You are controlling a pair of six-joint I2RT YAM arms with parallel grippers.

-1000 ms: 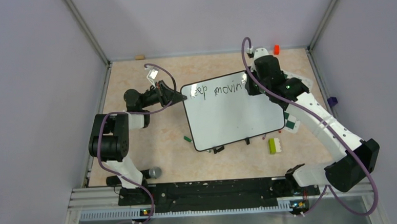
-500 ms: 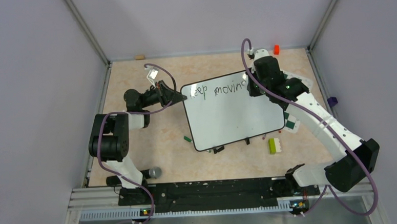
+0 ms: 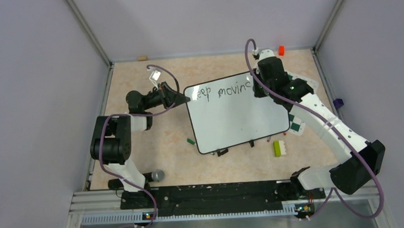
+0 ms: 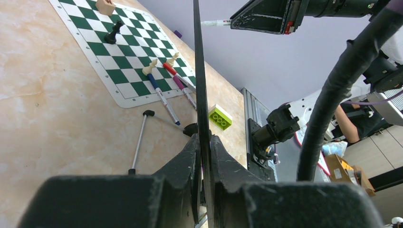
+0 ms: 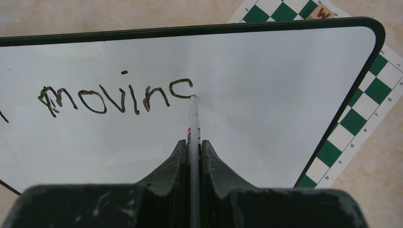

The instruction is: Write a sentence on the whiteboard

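Note:
The whiteboard [image 3: 236, 115] is held tilted above the middle of the table, its face up. The sentence [image 3: 222, 90] reads "Keep movin" plus a part-drawn letter; the right wrist view shows "movin" and a c-shaped stroke [image 5: 116, 97]. My left gripper [image 3: 184, 98] is shut on the board's left edge, seen edge-on in the left wrist view [image 4: 198, 71]. My right gripper [image 3: 256, 88] is shut on a white marker [image 5: 192, 121], its tip touching the board at the end of the last stroke.
A green-and-white chess mat [image 4: 128, 52] with chess pieces lies under the board's right side. Loose markers [image 4: 164, 97] and a lime brick [image 3: 277, 148] lie near it. A red block [image 3: 281, 50] sits at the back right, a grey-headed microphone [image 3: 157, 175] at the front left.
The right gripper's marker has drawn a further curved stroke after "movin". The left gripper and the board have not moved.

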